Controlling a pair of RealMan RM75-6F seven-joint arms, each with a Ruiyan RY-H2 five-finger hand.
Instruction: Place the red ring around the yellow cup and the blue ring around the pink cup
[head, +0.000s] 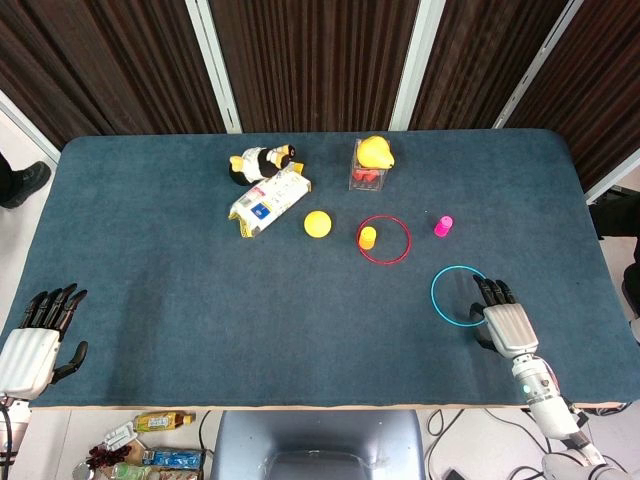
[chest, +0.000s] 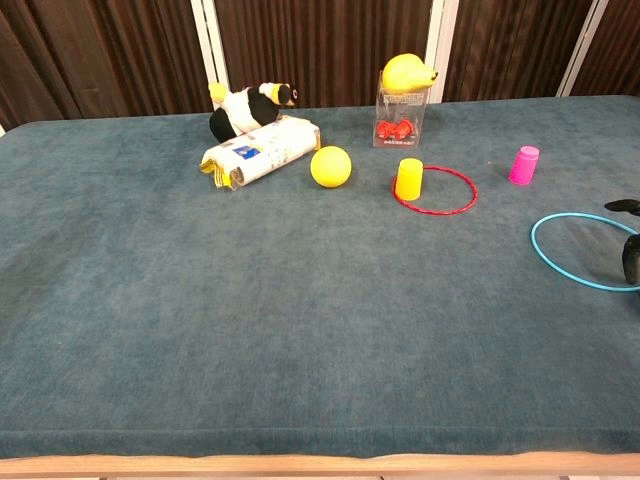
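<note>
The right robot hand (head: 503, 322) lies palm-down on the blue counter (head: 180, 270), fingers extended and slightly apart, its fingertips (head: 487, 289) over the far-right edge of the blue ring (head: 459, 295); whether they touch it cannot be told. The red ring (head: 384, 239) already encircles the yellow cup (head: 368, 236). The pink cup (head: 443, 225) stands apart, beyond the blue ring. The left robot hand (head: 35, 340) rests open at the counter's near-left corner, holding nothing.
</note>
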